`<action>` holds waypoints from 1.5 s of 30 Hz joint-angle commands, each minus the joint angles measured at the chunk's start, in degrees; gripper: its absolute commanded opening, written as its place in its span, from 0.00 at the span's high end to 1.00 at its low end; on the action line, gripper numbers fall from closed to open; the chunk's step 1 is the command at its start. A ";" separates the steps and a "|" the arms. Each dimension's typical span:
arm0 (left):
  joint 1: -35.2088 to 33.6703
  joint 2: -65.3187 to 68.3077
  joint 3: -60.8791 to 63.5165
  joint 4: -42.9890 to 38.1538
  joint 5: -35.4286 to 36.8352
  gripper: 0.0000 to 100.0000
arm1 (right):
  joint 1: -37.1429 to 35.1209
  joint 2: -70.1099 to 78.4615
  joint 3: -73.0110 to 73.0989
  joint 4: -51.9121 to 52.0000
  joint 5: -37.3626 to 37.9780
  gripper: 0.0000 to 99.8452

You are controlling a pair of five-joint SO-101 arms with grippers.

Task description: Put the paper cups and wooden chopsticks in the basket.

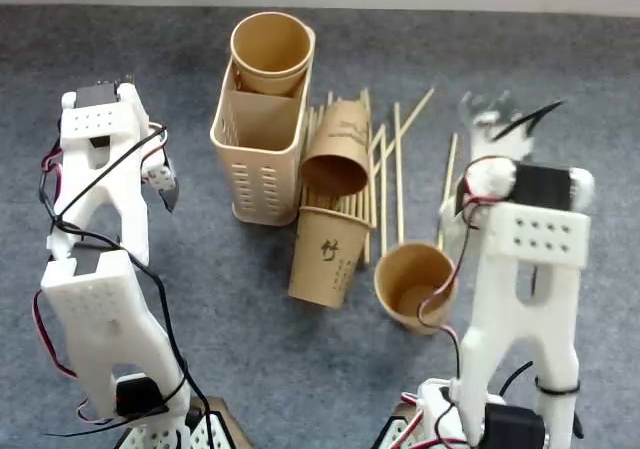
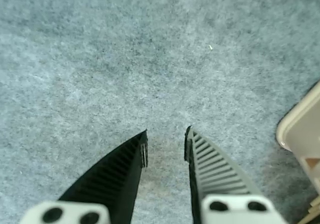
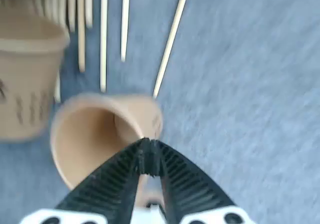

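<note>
Brown paper cup [image 1: 412, 287], mouth up & tilted, sat on grey carpet [image 1: 200, 299] nr the right arm; right gripper [image 3: 148, 153] hung shut & empty above it. Two more paper cups lay on their sides close by: one [image 1: 325, 254] just beside it, one [image 1: 335, 151] atop the thin wooden chopsticks [image 1: 385, 174]. Fourth cup [image 1: 270, 49] stood in far compartment of tall tan slotted plastic basket [image 1: 262, 184], chopsticks just beside the basket. Left gripper [image 2: 166, 140] hung over bare carpet nr basket corner, fingers apart.

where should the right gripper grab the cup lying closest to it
Best bet: pinch the rim wall of the cup, one finger inside, one outside, coming in from its open mouth; it lies tipped with the mouth facing the right gripper.
</note>
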 commanded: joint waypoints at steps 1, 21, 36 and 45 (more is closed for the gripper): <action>-0.66 -3.12 -0.13 0.00 0.53 0.86 | 0.75 -0.66 -17.71 -2.07 -5.63 0.99; -0.31 -2.68 -0.13 -0.44 0.53 0.86 | 8.66 -1.71 1.45 4.97 19.16 0.83; -0.66 -2.68 -0.04 -0.26 0.53 0.86 | 8.40 -2.77 26.51 -9.54 18.73 0.83; -0.66 -2.68 -0.04 -0.26 0.53 0.86 | 8.48 -3.47 34.15 -16.66 18.64 0.98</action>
